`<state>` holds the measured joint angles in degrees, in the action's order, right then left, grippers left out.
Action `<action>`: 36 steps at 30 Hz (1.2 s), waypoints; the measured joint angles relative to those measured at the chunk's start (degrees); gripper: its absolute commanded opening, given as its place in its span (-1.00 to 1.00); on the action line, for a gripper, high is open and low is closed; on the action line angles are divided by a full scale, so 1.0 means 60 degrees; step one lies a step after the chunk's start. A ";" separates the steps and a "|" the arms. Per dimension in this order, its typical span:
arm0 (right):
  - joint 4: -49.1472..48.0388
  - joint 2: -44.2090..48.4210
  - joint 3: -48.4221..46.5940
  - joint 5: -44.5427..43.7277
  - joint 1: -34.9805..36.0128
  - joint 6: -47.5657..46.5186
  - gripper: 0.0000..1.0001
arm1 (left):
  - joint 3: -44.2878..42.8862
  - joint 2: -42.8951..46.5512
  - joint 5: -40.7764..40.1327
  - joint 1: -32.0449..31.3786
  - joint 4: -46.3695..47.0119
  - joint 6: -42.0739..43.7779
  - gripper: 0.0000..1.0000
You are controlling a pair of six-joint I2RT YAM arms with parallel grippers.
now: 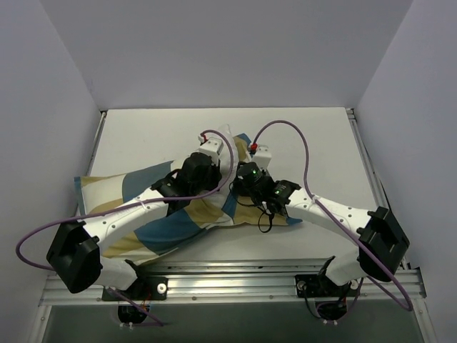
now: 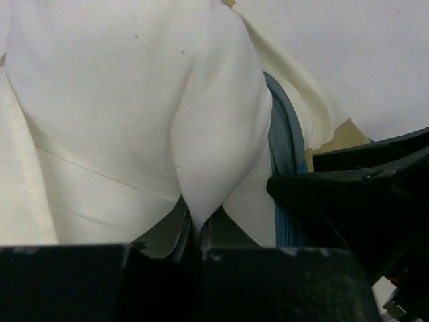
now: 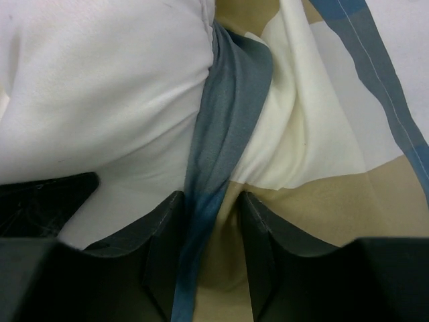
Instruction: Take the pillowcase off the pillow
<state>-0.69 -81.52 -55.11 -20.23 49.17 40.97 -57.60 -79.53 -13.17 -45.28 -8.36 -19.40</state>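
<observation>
The job is only just getting going, by the look of it. The left hand [image 2: 194, 231] is pinching a fold of the plain white pillow [image 2: 120, 100] between its closed fingers, the cushion bulging up and away just beyond the fingertips. The right hand [image 3: 204, 215] is sitting right alongside it, closing on the pillowcase's blue edge [image 3: 231, 100], which is running straight through between its two fingers, with the white cushion pressing in on that hand's left and the checked tan and cream cloth spreading off to its right. So only the left hand is holding what it needs, the right still closing, the two close together at the open mouth of the cover. From overhead, though, the checked pillowcase [image 1: 171, 229] is lying long across the surface [image 1: 143, 143], trailing back from the hands toward the arms' bases, and it is looking full. I judge most of the cushion is still sitting inside, with only the bit at the opening showing. The pulling apart is what is left, nearly all of it.
</observation>
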 measured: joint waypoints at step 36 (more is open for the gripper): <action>-0.0648 0.1483 0.4044 0.3577 -0.5632 -0.0076 -1.00 | 0.1122 0.3351 0.2725 0.4357 -0.2171 -0.2259 -0.95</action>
<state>-4.58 -72.62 -30.85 1.23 15.38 40.51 -50.87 -59.42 3.18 -19.14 -21.39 -32.95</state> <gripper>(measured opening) 0.001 0.070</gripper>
